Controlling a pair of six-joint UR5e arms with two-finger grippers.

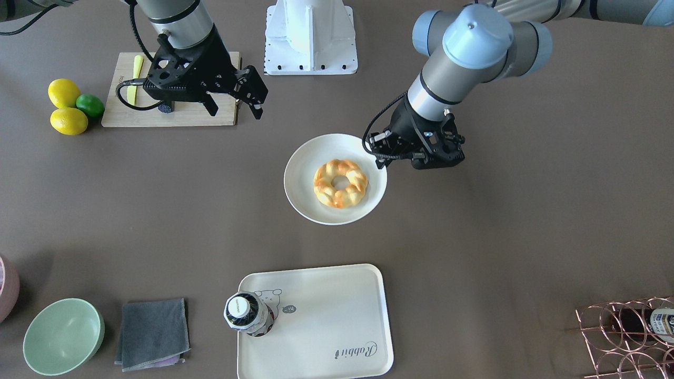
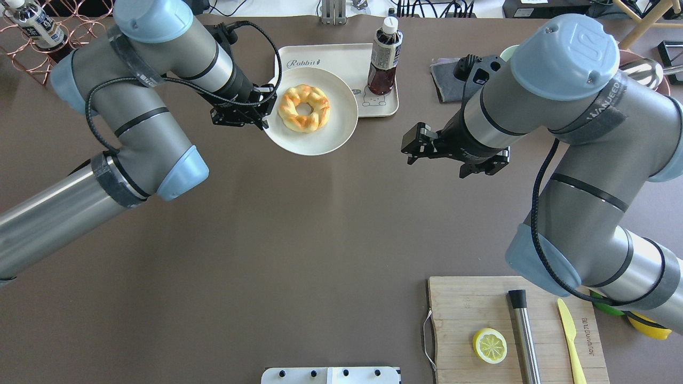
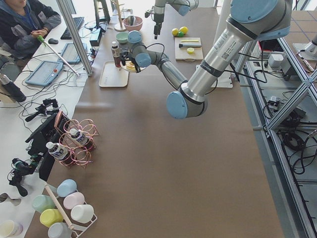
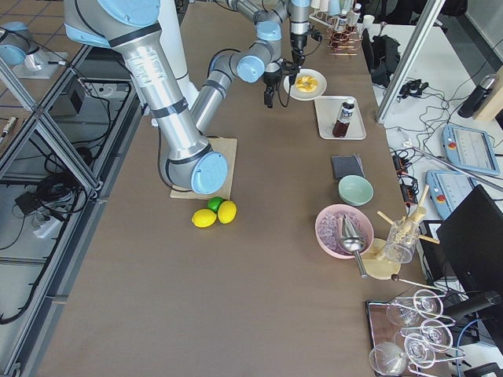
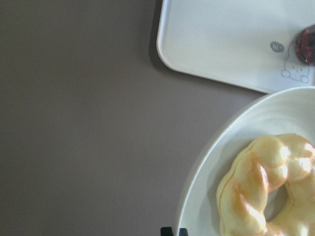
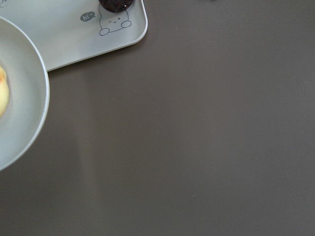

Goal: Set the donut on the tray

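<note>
I count one braided golden ring donut (image 1: pixel 340 183), lying on one round white plate (image 1: pixel 305 173), not on the one cream rectangular tray (image 1: pixel 337 316), which carries one dark bottle (image 1: pixel 247 314). My left hand (image 1: pixel 382 158) is clamped on the plate's rim, its fingertips mostly hidden. My right hand (image 1: pixel 234 111) hangs with its fingers apart.

Your glossy braided ring donut (image 1: pixel 340 183) is golden-yellow with orange-brown patches. The round plate (image 1: pixel 304 176) at the left jaws is plain white. The large rectangular tray (image 1: pixel 329 321) is cream-white, with a grey bear outline and grey "Rabbit" script. The desk (image 1: pixel 474 252) is flat brown-grey. The left jaws and the right jaws are black.
</note>
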